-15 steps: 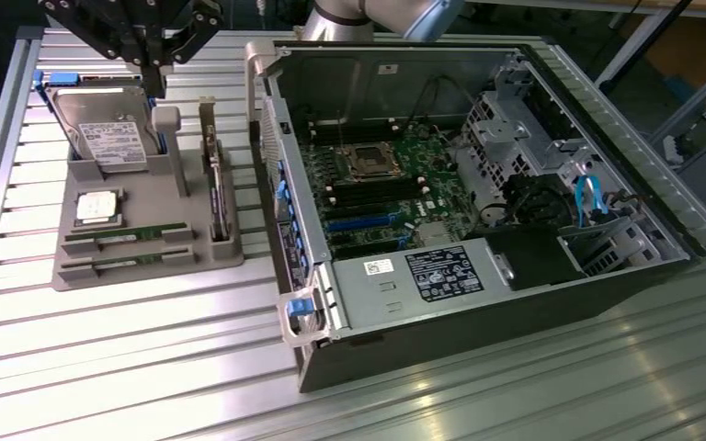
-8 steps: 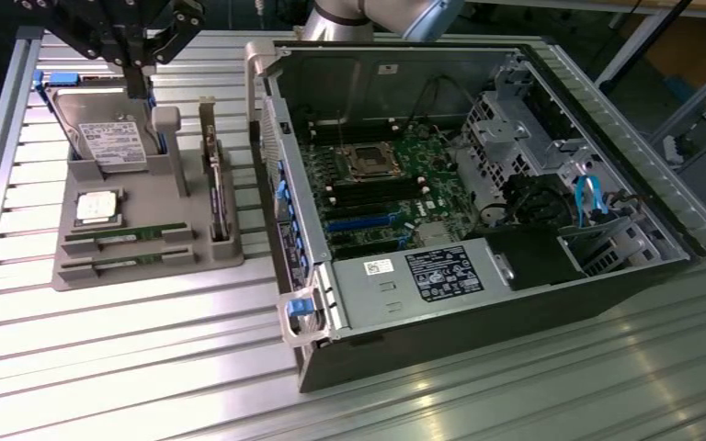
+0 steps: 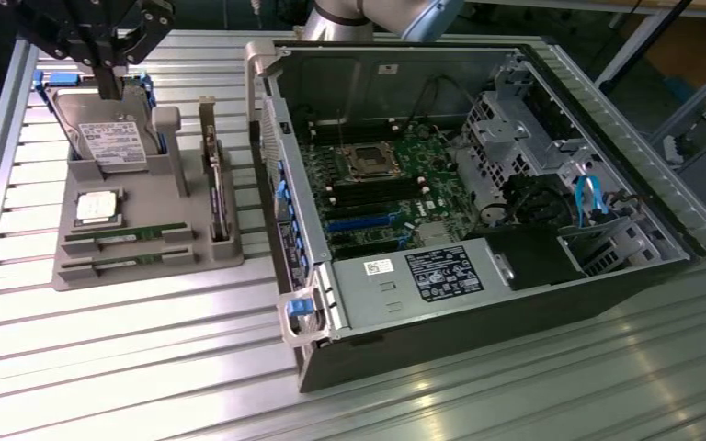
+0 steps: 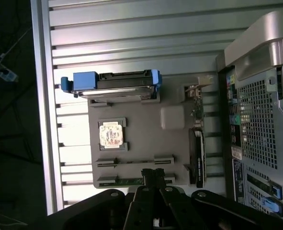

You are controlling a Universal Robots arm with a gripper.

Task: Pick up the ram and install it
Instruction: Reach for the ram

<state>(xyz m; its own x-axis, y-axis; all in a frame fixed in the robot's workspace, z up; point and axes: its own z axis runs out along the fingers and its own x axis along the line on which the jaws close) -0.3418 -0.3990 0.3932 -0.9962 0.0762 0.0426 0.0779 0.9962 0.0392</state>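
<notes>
ribbed aluminium table (image 3: 144, 358) carried everything: a grey plastic parts tray (image 3: 157, 207) toward the exterior view's left, and a black open-sided computer case (image 3: 366, 294) just beside it. i judged the work to be at its very start, the approach for the pick. the long thin green ram stick (image 3: 126, 235) sat untouched in a slot at the tray's edge nearest the exterior camera, well apart from the long black memory slots (image 3: 359, 195) on the case's motherboard. my black two-fingered gripper (image 3: 109, 87) was clenched on nothing, fingers pressed together. the arm held it pointing downward above the tray, and in the exterior view it showed over the silver hard drive (image 3: 108, 138) at the tray's far edge. to my mind, taking the ram would call for parted fingers set squarely across the thin board, since the neighbouring slot lay just beside it.
</notes>
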